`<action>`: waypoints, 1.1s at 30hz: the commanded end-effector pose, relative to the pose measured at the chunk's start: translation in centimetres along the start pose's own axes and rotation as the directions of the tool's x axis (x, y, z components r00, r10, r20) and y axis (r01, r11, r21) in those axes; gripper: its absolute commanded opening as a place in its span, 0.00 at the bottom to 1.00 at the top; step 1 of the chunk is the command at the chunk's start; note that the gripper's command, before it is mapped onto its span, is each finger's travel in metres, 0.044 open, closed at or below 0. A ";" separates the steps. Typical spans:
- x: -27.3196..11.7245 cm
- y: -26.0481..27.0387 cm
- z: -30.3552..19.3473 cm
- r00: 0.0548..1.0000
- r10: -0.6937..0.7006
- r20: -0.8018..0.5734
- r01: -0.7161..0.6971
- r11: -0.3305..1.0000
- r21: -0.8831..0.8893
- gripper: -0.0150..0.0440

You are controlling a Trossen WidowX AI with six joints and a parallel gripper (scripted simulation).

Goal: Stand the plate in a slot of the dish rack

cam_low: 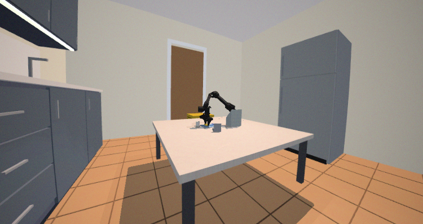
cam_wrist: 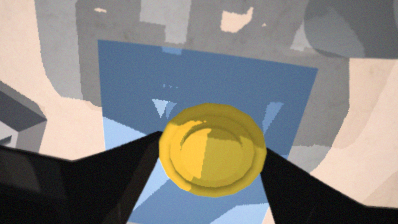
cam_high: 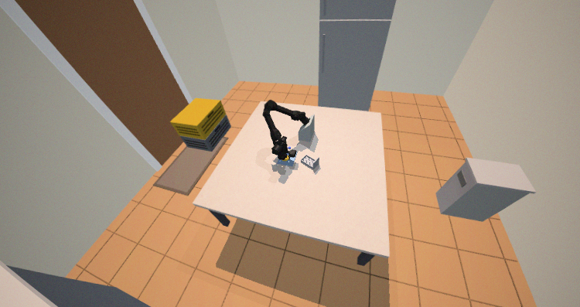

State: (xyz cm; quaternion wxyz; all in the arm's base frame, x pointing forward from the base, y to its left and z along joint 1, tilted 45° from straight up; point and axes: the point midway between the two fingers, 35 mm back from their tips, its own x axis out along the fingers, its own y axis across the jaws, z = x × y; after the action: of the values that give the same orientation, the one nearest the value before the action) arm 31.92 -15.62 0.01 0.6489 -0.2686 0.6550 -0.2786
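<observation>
Yellow plate [cam_wrist: 212,150] between black gripper [cam_wrist: 211,145] fingers, above blue mat [cam_wrist: 200,70]; grey object [cam_wrist: 30,117] left.

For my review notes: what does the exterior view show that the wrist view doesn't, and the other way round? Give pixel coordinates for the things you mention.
Only the exterior view: the refrigerator [cam_low: 310,98], the brown door [cam_low: 186,83], the kitchen cabinets [cam_low: 67,122], the table's dark legs [cam_low: 188,205] and the arm's bent shape [cam_low: 215,94].

Only the wrist view: the yellow plate's [cam_wrist: 217,150] raised inner ring, and a finger on each side of the plate, at its rim.

Both: the gripper [cam_low: 207,124] [cam_wrist: 211,145], the pale tabletop [cam_low: 236,143] [cam_wrist: 372,110] and the blue mat under the plate [cam_low: 206,124] [cam_wrist: 200,70].
</observation>
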 end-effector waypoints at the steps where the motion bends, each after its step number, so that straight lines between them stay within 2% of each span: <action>1: 0.0 0.0 0.0 1.000 -0.001 0.000 0.001 1.000 -0.006 0.69; 11: -4.7 0.5 1.1 1.000 0.016 0.002 -0.016 1.000 -0.006 0.25; 33: -16.7 0.9 1.4 1.000 0.009 0.000 -0.009 1.000 -0.006 0.25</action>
State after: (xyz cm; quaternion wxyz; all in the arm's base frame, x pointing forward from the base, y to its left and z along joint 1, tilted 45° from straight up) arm 33.51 -3.98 10.15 0.6470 -0.2713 0.6587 -0.2717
